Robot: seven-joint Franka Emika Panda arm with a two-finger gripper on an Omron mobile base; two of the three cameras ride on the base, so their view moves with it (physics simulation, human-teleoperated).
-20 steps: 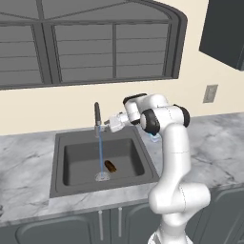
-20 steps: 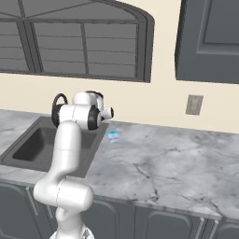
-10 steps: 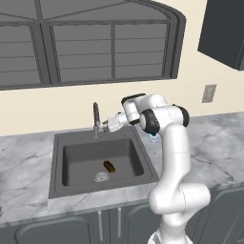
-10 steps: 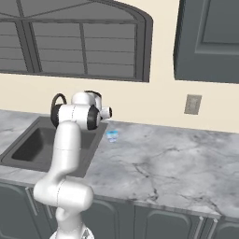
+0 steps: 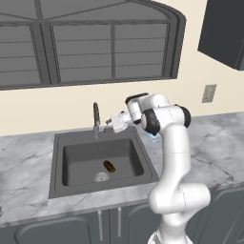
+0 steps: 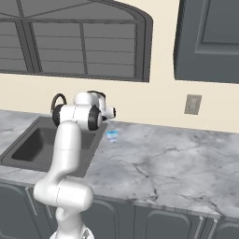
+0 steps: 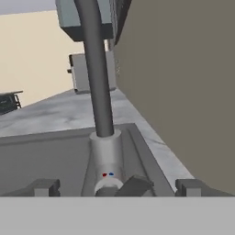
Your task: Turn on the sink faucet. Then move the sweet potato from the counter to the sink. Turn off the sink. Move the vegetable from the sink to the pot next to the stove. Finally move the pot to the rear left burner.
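Observation:
The dark faucet (image 5: 96, 120) stands at the back rim of the sink (image 5: 57, 162), and no water runs from it. My gripper (image 5: 108, 123) is just to its right, level with the faucet's base, and open. In the hand view the faucet's neck (image 7: 98, 69) rises in the middle and its base (image 7: 106, 160) stands between my spread fingertips (image 7: 43, 187), with the handle lever (image 7: 133, 186) low by the base. My gripper (image 7: 118, 188) holds nothing. The brown sweet potato (image 5: 109, 166) lies on the sink floor beside the drain (image 5: 101, 177).
A small pale blue object (image 5: 153, 138) sits on the marble counter (image 5: 214, 143) right of the sink, behind my arm. It is also on the counter (image 6: 163, 163) in the right base view (image 6: 112, 135). A window spans the wall above; a dark cabinet (image 5: 224, 28) hangs upper right.
The blue stream of water that fell from the faucet a second ago has stopped. The gripper has stayed beside the faucet's base, open.

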